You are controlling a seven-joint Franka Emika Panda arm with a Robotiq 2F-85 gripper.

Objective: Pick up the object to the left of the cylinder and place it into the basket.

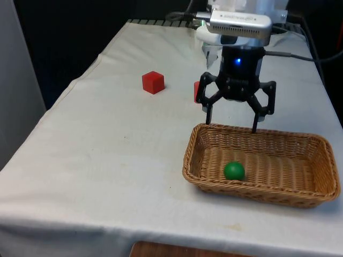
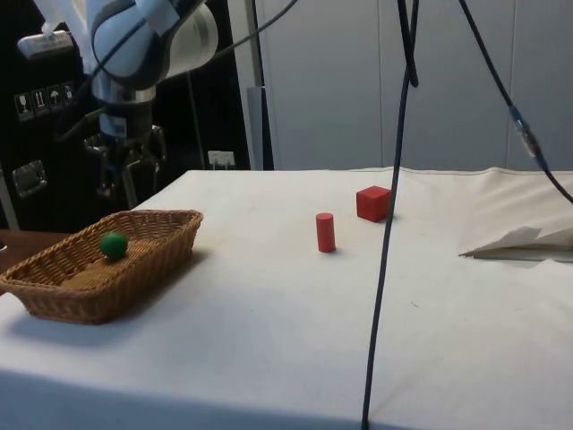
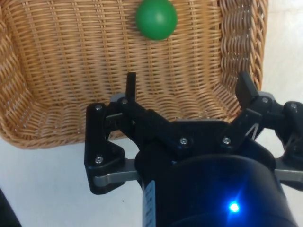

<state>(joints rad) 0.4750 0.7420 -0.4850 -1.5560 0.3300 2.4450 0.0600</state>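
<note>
Lying on the woven floor of the basket [image 1: 316, 184], the green ball [image 1: 234, 171] is smooth, round and evenly coloured, resting near the basket's end that sits on the front view's left. The basket is a long, shallow tray of tan wicker with a thick braided rim, set on a table [image 1: 107, 160] under a white, faintly stained cloth, with black hard cases behind it. Above the basket's far rim hangs the black gripper [image 1: 232, 121], its two thin fingers [image 3: 131, 85] spread wide apart and holding nothing. Beyond the basket stands a small red cylinder [image 2: 325, 232], upright, and farther still a red cube [image 1: 153, 82], both matte and plain.
</note>
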